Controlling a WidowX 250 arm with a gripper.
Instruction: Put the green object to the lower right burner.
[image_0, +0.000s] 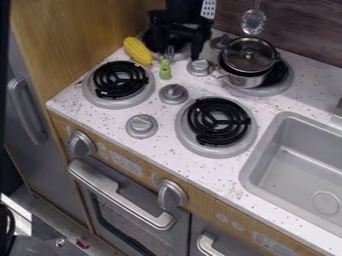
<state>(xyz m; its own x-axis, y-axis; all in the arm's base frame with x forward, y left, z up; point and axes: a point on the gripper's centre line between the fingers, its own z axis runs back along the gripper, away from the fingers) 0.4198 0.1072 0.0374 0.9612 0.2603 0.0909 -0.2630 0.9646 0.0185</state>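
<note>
it was a toy kitchen (103, 122)
burners (219, 121) lay around the gripper (179, 49), a pot (244, 79) near, a sink (294, 170) well apart

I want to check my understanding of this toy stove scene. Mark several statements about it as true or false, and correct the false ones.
1. The green object is on the lower right burner. False: it is up and to the left of that burner.
2. The yellow corn is to the left of the green object. True.
3. The pot has no lid. False: a lid covers it.
4. The gripper is over the sink. False: it is near the upper left burner.
5. The pot is at the upper right burner. True.
</note>
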